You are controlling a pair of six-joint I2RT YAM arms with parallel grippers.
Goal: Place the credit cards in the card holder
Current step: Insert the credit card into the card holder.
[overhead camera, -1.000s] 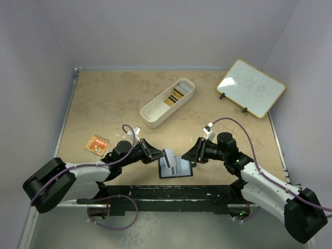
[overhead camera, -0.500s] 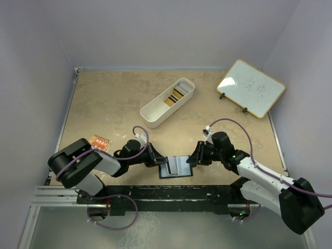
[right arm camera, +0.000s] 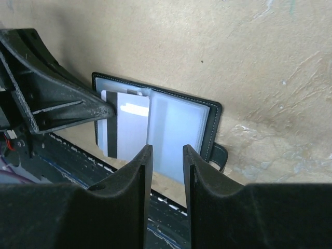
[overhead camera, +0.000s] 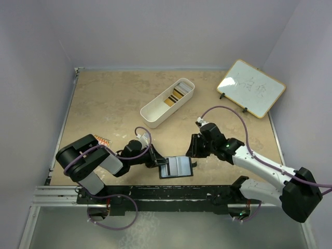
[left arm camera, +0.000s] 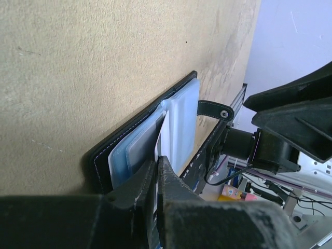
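The left arm (overhead camera: pixel 98 161) lies low and folded, its forearm reaching to the left edge of the card holder (overhead camera: pixel 179 167). There the left gripper (overhead camera: pixel 158 162) has its fingers pressed together on a credit card (right arm camera: pixel 132 124). The right arm (overhead camera: pixel 259 163) stretches in from the holder's right. The right gripper (overhead camera: pixel 191 150) hangs just off the holder's far right corner, fingers partly apart and holding nothing.

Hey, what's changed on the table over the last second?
The right pincer drew back from the open black folding card holder, jaws apart and empty. The left pincer stayed shut on a pale plastic credit card at the holder's left page. Holder and long white tray unmoved.
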